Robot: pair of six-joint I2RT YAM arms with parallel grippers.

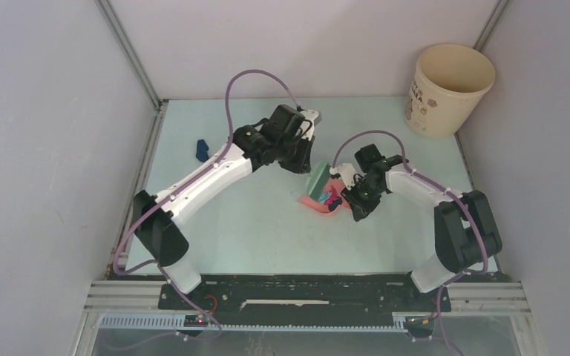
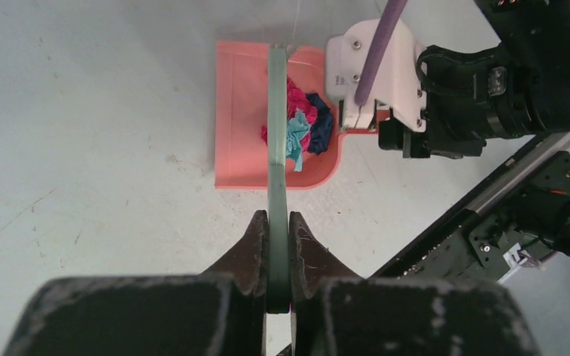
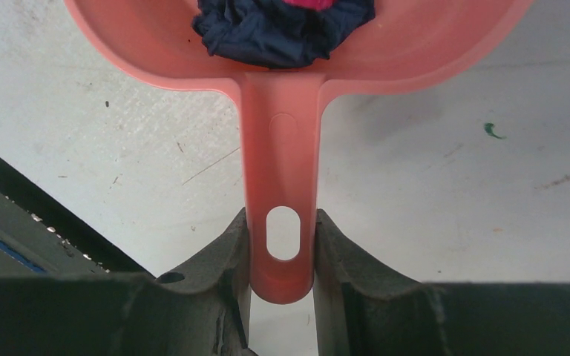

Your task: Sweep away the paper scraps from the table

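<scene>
Several crumpled paper scraps [image 2: 304, 126], red, teal and dark blue, lie piled in the pink dustpan [image 2: 237, 111], which rests on the table [image 1: 252, 222]. They also show in the top view [image 1: 329, 199], and the dark blue one shows in the right wrist view [image 3: 282, 30]. One more dark blue scrap [image 1: 202, 150] lies alone at the far left. My left gripper [image 2: 277, 222] is shut on the green hand brush [image 2: 277, 148], which stands edge-on over the pan. My right gripper [image 3: 282, 222] is shut on the dustpan's handle [image 3: 282, 148].
A cream bucket [image 1: 447, 89] stands at the far right corner. Grey walls enclose the table on three sides. A black rail [image 1: 304, 285] runs along the near edge by the arm bases. The two grippers are close together at mid-table.
</scene>
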